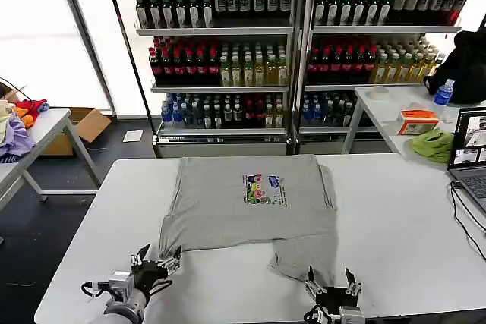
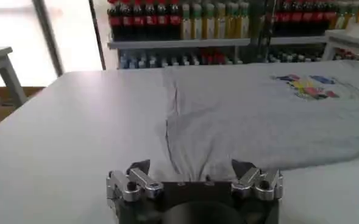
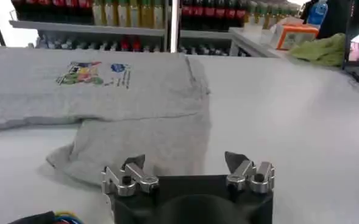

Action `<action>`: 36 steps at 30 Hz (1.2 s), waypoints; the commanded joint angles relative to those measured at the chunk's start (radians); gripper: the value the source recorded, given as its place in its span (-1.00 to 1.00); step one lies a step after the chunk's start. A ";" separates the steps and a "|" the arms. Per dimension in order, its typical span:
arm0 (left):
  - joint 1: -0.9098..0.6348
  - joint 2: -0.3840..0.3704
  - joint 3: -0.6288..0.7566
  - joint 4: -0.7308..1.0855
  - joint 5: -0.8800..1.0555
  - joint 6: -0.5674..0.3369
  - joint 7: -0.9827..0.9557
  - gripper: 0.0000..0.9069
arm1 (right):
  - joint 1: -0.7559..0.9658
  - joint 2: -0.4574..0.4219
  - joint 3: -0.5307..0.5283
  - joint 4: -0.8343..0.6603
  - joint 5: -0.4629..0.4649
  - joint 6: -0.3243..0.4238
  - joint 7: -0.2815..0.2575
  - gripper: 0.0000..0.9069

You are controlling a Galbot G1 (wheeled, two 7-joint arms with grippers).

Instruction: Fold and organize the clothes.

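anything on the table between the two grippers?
Mostly bare white table. In the head view, only the grey shirt's hanging flap reaches down beside the right gripper; the left gripper sits at its corner.

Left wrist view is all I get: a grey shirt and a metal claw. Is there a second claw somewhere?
Observer: Yes. The right gripper sits open at the table's near edge, like the left gripper, just short of a shirt flap.
Operator: A flap?
Observer: The shirt's near hem is uneven: its right part reaches closer to the robot than its left.
Operator: Anything else nearby?
Observer: A lime-green cloth lies on a side table to the right, beside a laptop.
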 commanded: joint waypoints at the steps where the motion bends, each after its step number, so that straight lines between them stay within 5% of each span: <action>1: -0.001 -0.003 0.001 0.011 -0.006 0.001 0.002 1.00 | -0.002 0.001 -0.001 -0.007 0.002 0.003 0.000 1.00; 16: 0.005 -0.007 0.005 0.017 -0.005 0.000 0.005 1.00 | -0.007 0.001 -0.004 -0.025 0.002 0.010 -0.008 1.00; 17: 0.007 -0.007 0.005 0.017 -0.004 0.000 0.005 1.00 | -0.007 0.001 -0.004 -0.025 0.002 0.011 -0.009 0.84; 18: 0.011 -0.005 0.007 0.015 -0.004 0.001 0.007 0.93 | -0.008 0.001 -0.004 -0.026 0.002 0.013 -0.013 0.53; 19: 0.014 -0.005 0.009 0.014 -0.004 0.000 0.008 -0.02 | -0.009 0.002 -0.005 -0.027 0.002 0.016 -0.015 -0.44; 21: 0.019 -0.002 0.012 0.007 -0.002 -0.001 0.009 -1.00 | -0.010 0.003 -0.007 -0.029 0.002 0.020 -0.021 -1.00; 27: 0.020 -0.001 0.017 -0.003 0.008 0.014 0.008 -1.00 | -0.014 0.011 -0.012 -0.051 0.023 0.069 -0.018 -1.00; 29: 0.019 -0.001 0.020 0.001 0.011 0.013 0.009 -0.98 | -0.010 0.008 -0.011 -0.056 0.122 0.071 0.004 -1.00; 36: 0.015 -0.001 0.024 0.007 0.014 0.014 0.015 -0.98 | 0.001 0.008 -0.005 -0.079 0.122 0.089 -0.002 -1.00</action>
